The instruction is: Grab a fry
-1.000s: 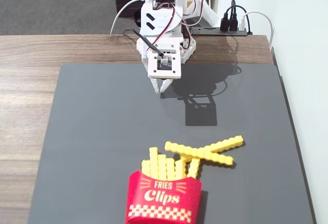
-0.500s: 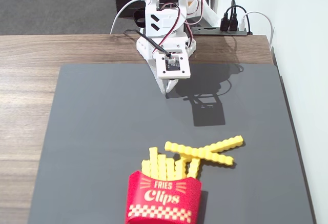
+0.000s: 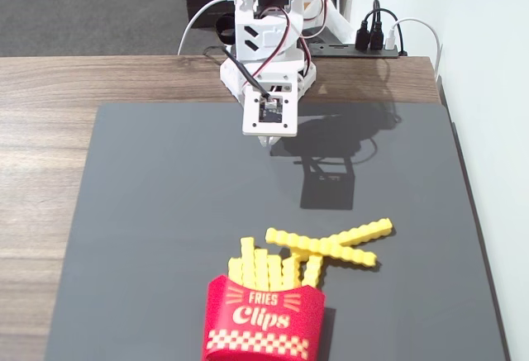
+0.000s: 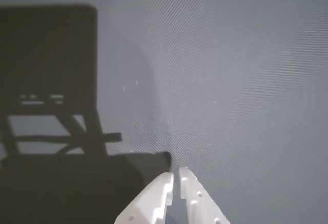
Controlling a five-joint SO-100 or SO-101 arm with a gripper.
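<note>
Two loose yellow crinkle-cut fries lie crossed on the grey mat (image 3: pixel 165 212) in the fixed view: one fry (image 3: pixel 318 247) runs from left to lower right, the other (image 3: pixel 362 232) slants up to the right. My white gripper (image 3: pixel 266 139) hangs folded near the arm's base at the mat's far edge, well away from the fries. In the wrist view the gripper (image 4: pixel 176 175) is shut and empty, its fingertips nearly touching over bare mat. No fry shows in the wrist view.
A red "FRIES Clips" carton (image 3: pixel 264 320) with a bunch of yellow fry tips stands at the mat's front, just left of the loose fries. The arm's shadow (image 3: pixel 331 159) falls on the mat. Wooden table (image 3: pixel 41 130) shows at the mat's left and far edges; cables lie behind the base.
</note>
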